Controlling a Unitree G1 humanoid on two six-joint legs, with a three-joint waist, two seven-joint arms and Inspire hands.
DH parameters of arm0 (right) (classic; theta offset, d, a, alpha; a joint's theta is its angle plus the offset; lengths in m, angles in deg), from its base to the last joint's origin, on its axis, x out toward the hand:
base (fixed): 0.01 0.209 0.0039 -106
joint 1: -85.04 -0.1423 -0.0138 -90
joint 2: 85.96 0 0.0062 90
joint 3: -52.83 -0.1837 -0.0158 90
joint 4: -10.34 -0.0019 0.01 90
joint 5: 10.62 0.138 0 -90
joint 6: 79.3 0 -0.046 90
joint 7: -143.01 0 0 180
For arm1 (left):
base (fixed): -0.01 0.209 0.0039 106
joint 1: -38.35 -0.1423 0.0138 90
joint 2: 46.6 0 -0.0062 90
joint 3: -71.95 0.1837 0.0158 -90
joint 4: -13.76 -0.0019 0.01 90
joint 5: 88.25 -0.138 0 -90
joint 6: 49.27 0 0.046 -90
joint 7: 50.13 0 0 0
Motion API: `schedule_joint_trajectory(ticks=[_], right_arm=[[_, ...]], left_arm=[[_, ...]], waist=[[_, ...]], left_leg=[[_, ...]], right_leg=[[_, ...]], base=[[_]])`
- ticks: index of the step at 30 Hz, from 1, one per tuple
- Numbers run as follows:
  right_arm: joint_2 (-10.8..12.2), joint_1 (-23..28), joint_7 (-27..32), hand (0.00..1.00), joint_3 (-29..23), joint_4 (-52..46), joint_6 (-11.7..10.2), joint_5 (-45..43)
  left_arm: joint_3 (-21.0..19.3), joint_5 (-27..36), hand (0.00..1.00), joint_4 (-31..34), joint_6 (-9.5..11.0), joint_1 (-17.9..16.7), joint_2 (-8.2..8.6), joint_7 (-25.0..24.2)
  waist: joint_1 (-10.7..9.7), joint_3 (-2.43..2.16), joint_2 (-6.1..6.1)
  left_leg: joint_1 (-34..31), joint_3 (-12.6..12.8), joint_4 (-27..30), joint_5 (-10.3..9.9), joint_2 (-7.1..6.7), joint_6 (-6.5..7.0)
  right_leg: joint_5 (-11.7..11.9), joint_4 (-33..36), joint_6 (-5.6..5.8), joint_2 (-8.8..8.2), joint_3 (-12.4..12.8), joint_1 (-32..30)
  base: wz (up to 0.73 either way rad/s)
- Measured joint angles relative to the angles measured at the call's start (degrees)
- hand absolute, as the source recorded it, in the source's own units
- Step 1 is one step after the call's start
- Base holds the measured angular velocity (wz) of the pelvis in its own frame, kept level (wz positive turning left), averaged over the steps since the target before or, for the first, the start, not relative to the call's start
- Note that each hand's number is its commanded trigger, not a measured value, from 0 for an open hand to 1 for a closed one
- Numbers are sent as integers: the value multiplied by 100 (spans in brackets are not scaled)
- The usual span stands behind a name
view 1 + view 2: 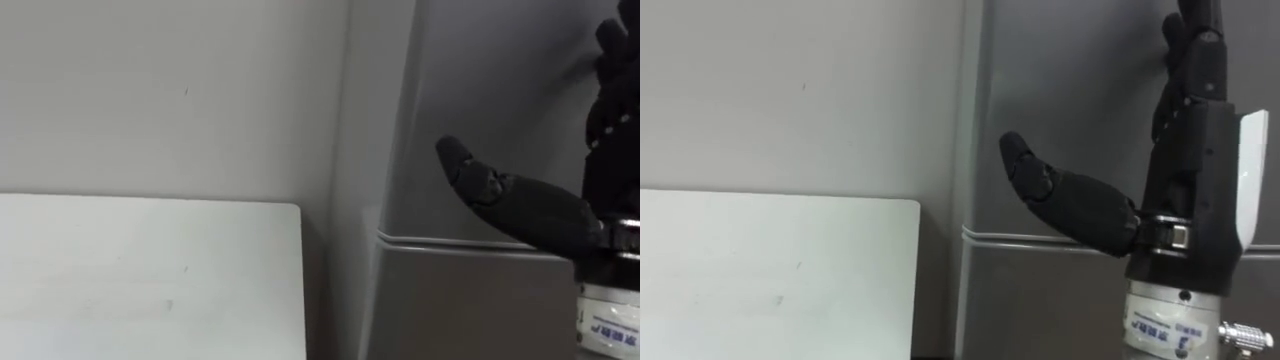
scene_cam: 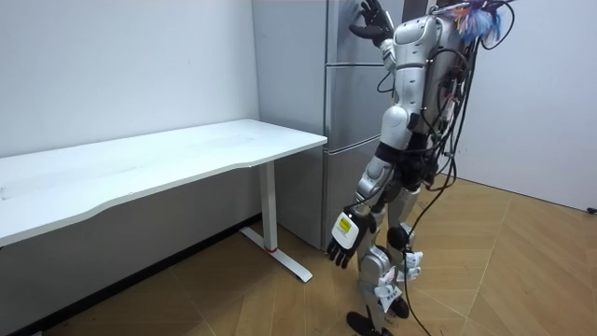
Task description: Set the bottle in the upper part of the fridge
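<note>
Left eye view: your right hand point(image 1: 600, 150) is up in front of the fridge point(image 1: 400, 150), at its upper door point(image 1: 490, 80). Fingers point(image 1: 612, 50) are straight and the thumb point(image 1: 490, 190) is spread toward the tabletop point(image 1: 150, 270), grasping nothing.

Right eye view: same. The hand is close to the upper door, can't tell if touching.

Room view: the robot stands facing the closed fridge, beside the tabletop's end. Your left hand point(image 2: 343, 245) hangs low by the thigh, fingers relaxed, empty. Bottle: can't tell where.

The right hand point(image 1: 612, 170), fingers straight, is raised at the fridge point(image 1: 500, 90) beside the table point(image 1: 150, 270).
</note>
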Motion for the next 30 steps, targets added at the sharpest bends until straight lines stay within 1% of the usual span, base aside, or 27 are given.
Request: schedule_joint_trajectory(ticks=[2, 6, 8, 10, 11, 12, 16, 17, 18, 19, 21, 22, 24, 25, 27, 30], right_arm=[[-11, 0, -38, 0, -4, 0, -1, -21], [-73, 0, -137, 0, -77, 1, -2, -103], [-301, 3, -170, 0, -78, 22, -2, -84], [-425, 6, -280, 0, -77, 19, -32, 77], [-499, 22, -343, 0, -113, 21, -54, 147], [-522, 26, -387, 0, -146, 21, -81, 215], [-568, 96, -470, 0, -279, 61, -281, 267], [-651, 101, -489, 0, -296, 60, -310, 270], [-737, 150, -501, 0, -339, 61, -362, 274], [-774, 202, -517, 0, -398, 60, -399, 282], [-957, 355, -531, 0, -711, 56, -474, 281], [-983, 371, -525, 0, -807, 56, -472, 273], [-1016, 423, -456, 0, -1267, 134, -472, 273], [-1023, 443, -427, 0, -1384, 166, -469, 274], [-1027, 542, -305, 0, -1769, 180, -434, 290], [-1027, 772, -196, 0, -2091, 183, -436, 288]], left_arm=[[-21, 0, 0, 0, -2, -12, -40, -2], [-62, -5, 0, 0, -6, -23, -47, -10], [-62, 2, 0, 0, -7, -54, -49, -15], [-56, 2, 0, -1, -7, -98, -48, 3], [-61, 2, 0, 3, -7, -109, -49, 24], [-61, 0, 0, 13, -3, -123, -49, 30], [-82, -2, 0, 67, 21, -138, -44, 30], [-141, -4, 0, 97, 38, -174, -42, 33], [-291, -3, 0, 136, 57, -227, -31, 38], [-345, -3, 0, 152, 60, -246, -30, 45], [-571, -1, 0, 163, 60, -319, -2, 72], [-598, -1, 0, 164, 60, -340, -2, 72], [-678, 2, 0, 172, 61, -368, 4, 101], [-678, 2, 0, 170, 63, -369, 5, 121], [-811, -1, 0, 166, 69, -372, 3, 149], [-1038, 1, 0, 158, 71, -443, 3, 164]], waist=[[-6, 2, 6], [-48, 1, 21], [-101, 4, 31], [-212, 8, 41], [-276, 11, 48], [-322, 9, 53], [-390, 2, 91], [-428, 2, 102], [-445, 0, 103], [-448, -1, 100], [-466, -2, 92], [-484, -1, 90], [-519, -3, 82], [-521, -3, 82], [-540, -5, 80], [-610, -6, 68]], left_leg=[[-9, 0, -15, -4, 10, -6], [-35, -15, -14, -3, 24, -17], [-37, -16, -16, -1, 27, -21], [-36, -32, -7, -1, 27, -21], [-35, -51, 2, -5, 27, -24], [-42, -53, 9, -6, 26, -25], [-89, -51, 27, -8, 28, -25], [-89, -52, 15, -7, 25, -24], [-78, -52, -3, -7, 22, -24], [-77, -59, -4, -7, 20, -24], [-20, -160, 17, -9, 3, -22], [1, -173, 18, -10, -5, -21], [19, -243, 17, -20, -41, -18], [22, -274, 13, -20, -50, -16], [22, -289, -19, -24, -69, -7], [79, -294, -30, -33, -75, 7]], right_leg=[[4, -4, -6, 6, -15, 8], [37, -29, -64, 7, -74, 11], [39, -40, -67, 11, -78, 15], [43, -60, -69, 9, -103, 45], [45, -81, -69, 4, -136, 76], [41, -83, -65, -5, -162, 85], [48, -134, -58, -19, -228, 104], [55, -162, -52, -19, -235, 116], [57, -165, -53, -19, -233, 115], [57, -165, -52, -19, -237, 118], [55, -185, -43, -29, -281, 197], [49, -191, -38, -32, -290, 207], [1, -191, -3, -52, -302, 229], [-3, -189, 2, -59, -312, 233], [-13, -193, 17, -79, -352, 231], [-21, -195, 30, -83, -383, 298]], base=[[5], [7], [2], [8], [14], [13], [13], [0], [3], [4], [11], [15], [17], [14], [5], [4]])
